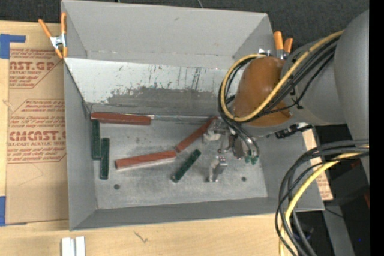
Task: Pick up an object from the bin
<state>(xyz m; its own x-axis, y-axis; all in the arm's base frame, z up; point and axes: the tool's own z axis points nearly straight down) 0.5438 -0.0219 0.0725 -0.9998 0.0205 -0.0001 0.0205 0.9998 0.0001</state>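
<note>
My gripper (215,171) hangs low over the bin floor at the right, under the orange cover. A dark green bar (185,165) lies tilted just to its left, a small gap apart from it. A red-brown bar (195,136) lies slanted behind the gripper, its upper end reaching under the wrist. Another red-brown bar (146,159) lies almost level on the floor further left, its right end close to the green bar.
A long red-brown bar (120,119) lies along the foot of the back wall at the left. Two dark green bars (96,141) (104,159) stand side by side near the left wall. The arm and its cables cover the bin's right side.
</note>
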